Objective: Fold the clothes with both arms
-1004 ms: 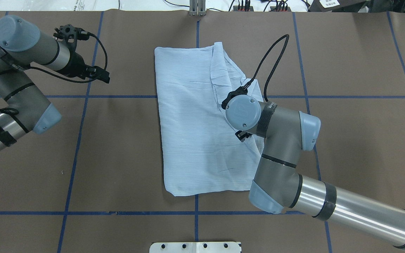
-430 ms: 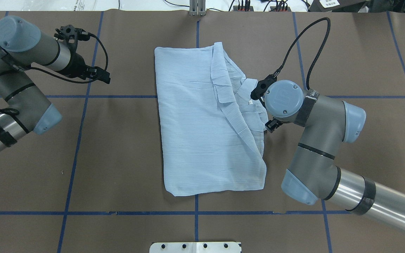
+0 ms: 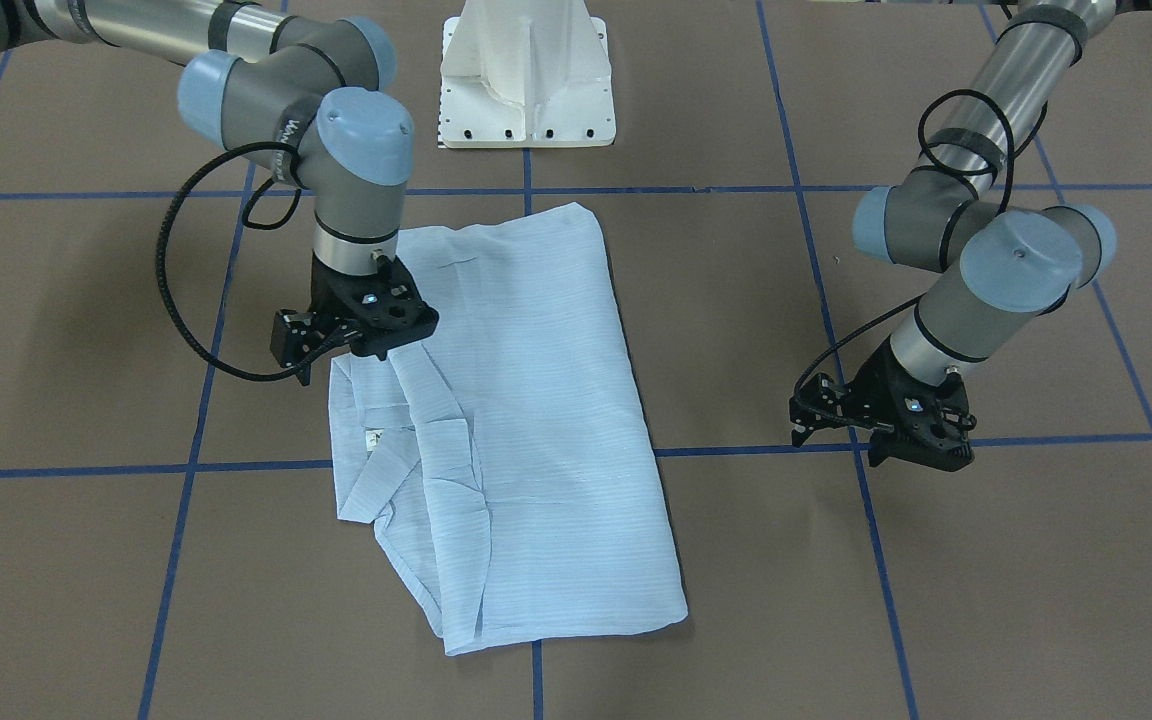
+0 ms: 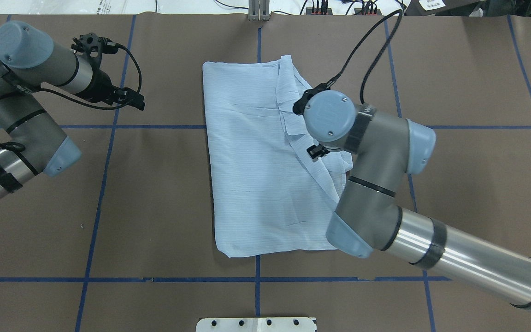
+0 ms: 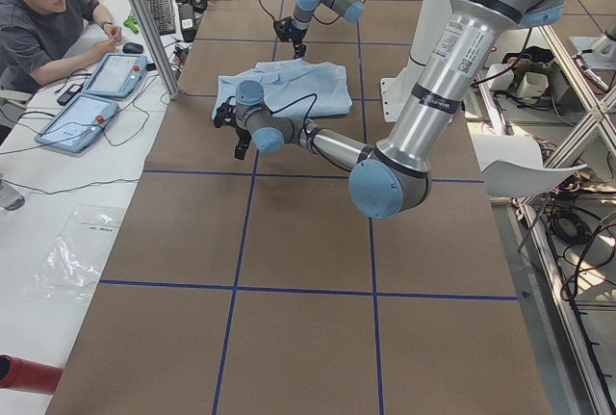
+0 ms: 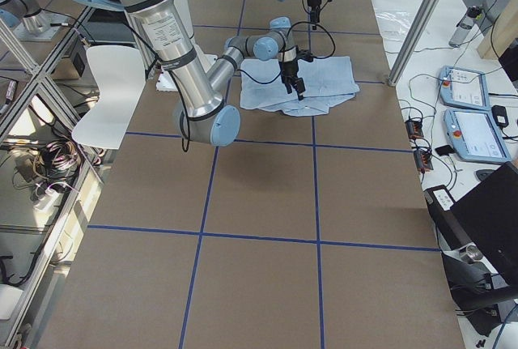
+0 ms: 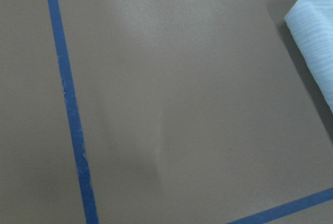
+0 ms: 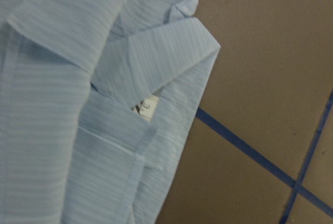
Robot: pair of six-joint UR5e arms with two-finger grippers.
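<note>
Overhead exterior view: the light blue striped shirt (image 4: 256,175) is folded into a long rectangle in the middle of the brown table (image 4: 155,207). It's flat on the robot's left side and rumpled along its right edge, where the collar (image 8: 161,57) and a small white label (image 8: 148,105) show. The right gripper (image 3: 373,340) points down right over that rumpled edge, near the collar. It's spread open, and it hasn't got any cloth. The left gripper (image 3: 921,445) hangs above bare table by a blue tape line (image 3: 1086,437), well apart from the shirt, and its jaws are open too.
</note>
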